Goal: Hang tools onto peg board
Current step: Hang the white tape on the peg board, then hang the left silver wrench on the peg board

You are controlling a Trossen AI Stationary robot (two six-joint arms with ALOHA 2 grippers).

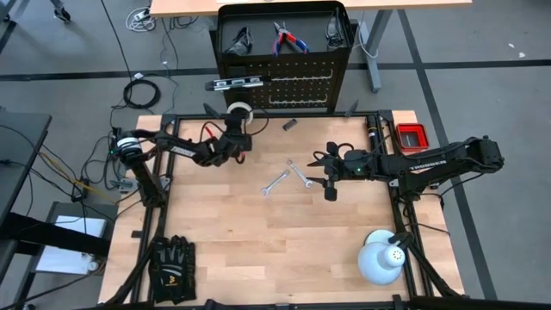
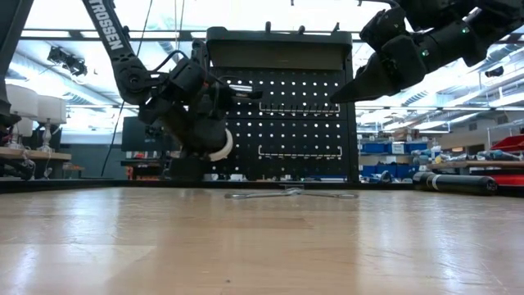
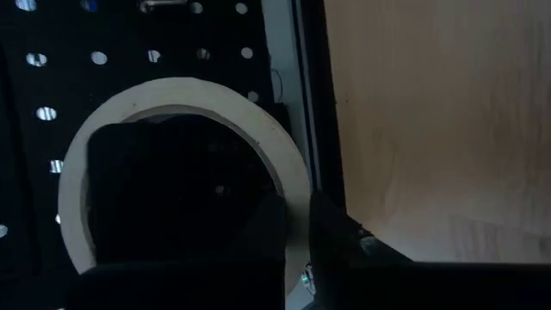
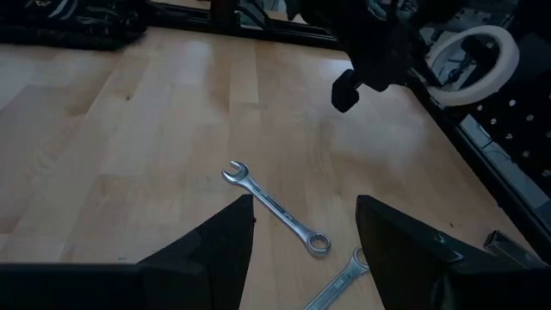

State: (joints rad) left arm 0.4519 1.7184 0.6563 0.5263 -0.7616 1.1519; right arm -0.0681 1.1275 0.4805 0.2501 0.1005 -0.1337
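The left claw (image 1: 238, 131) was clamped on the white tape roll (image 1: 240, 112), its fingers pinching the wall of the ring from inside and outside, as the left wrist view showed. The roll hung off the wooden surface (image 1: 258, 241), held up against the lower left part of the peg board (image 1: 297, 90), near the silver level bar (image 1: 237, 83) already on the board. Whether the ring had yet caught a hook could not be told; the low view hid that spot behind the arm.

The roll looked light and fairly stiff, a hollow ring with a smooth outer band. A pinch through the wall suited it, leaving the open centre free to slip over a hook. Squeezed too hard, it might go slightly oval; held too lightly, the slick edge could swivel between the fingers.

The right claw (image 1: 328, 179) hovered with its fingers apart over the two silver wrenches (image 1: 287, 176), which lay apart in a shallow V near the middle of the surface. They appeared thin, rigid, slippery steel lying flat, so the shank of each, away from where they nearly met, seemed the best place to take hold, with the ring end left clear for a hook. The red-handled pliers (image 1: 286, 39) and glasses (image 1: 238, 41) lay in the top shelf.
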